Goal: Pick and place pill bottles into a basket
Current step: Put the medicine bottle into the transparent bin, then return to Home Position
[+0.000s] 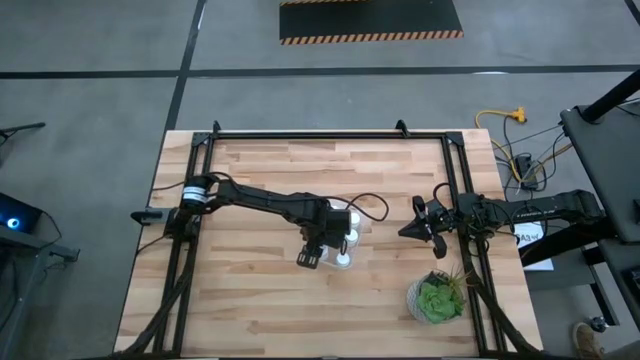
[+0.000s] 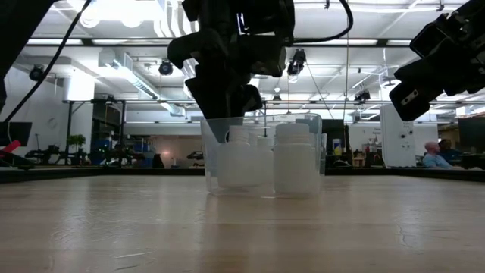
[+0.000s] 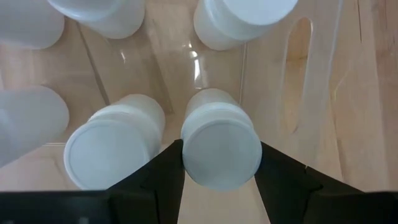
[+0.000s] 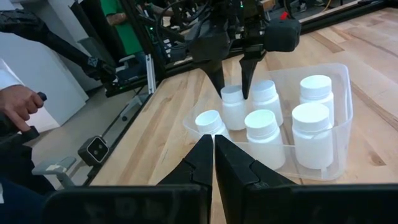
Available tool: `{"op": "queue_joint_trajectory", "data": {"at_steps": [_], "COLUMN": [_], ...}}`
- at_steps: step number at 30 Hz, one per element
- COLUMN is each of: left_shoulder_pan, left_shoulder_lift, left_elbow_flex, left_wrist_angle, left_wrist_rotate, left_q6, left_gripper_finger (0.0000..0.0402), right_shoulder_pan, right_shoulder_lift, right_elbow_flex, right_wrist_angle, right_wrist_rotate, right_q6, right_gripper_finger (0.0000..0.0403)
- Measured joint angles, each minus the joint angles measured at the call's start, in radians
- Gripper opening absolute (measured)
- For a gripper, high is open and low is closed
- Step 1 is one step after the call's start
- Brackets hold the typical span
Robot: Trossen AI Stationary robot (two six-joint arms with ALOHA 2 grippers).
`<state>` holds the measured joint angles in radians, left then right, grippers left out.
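One pill bottle (image 3: 221, 146) stands inside the basket (image 4: 336, 81), between the left pincer's (image 3: 221, 163) fingers.

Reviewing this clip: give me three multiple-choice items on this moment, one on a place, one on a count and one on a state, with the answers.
1. Where is the left gripper?
A. Over the clear bin, fingers down inside it
B. Parked off to one side, far from the bin
C. Raised high with nothing beneath it

2. How many white bottles does the right wrist view show?
A. Four
B. Six
C. Eight

3. How are the right gripper's fingers?
A. Closed on a bottle
B. Wide open
C. Closed together, empty

Answers:
1 A: its fingers straddle one bottle standing in the bin.
2 B: six white caps can be counted at the bin.
3 C: the two fingers meet with nothing between them, short of the bin.
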<state>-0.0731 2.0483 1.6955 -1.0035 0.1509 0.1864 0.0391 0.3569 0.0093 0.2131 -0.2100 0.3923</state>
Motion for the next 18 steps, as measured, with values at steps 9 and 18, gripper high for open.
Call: {"op": "queue_joint_trajectory", "data": {"at_steps": [9, 18], "left_shoulder_pan": [0.001, 0.001], "left_shoulder_lift": [0.002, 0.003], "left_elbow_flex": [-0.001, 0.014], "left_wrist_angle": [-0.001, -0.018], "left_wrist_rotate": [0.0, -0.004], "left_q6": [-0.024, -0.061], "left_gripper_finger": [0.0194, 0.0251], "right_shoulder_pan": [0.0, 0.0], "right_shoulder_lift": [0.0, 0.0], "right_elbow_flex": [0.0, 0.0], "right_wrist_angle": [0.0, 0.0], "right_wrist_rotate": [0.0, 0.0], "right_q6": [0.0, 0.0], "right_gripper_finger": [0.0008, 0.0009]}}
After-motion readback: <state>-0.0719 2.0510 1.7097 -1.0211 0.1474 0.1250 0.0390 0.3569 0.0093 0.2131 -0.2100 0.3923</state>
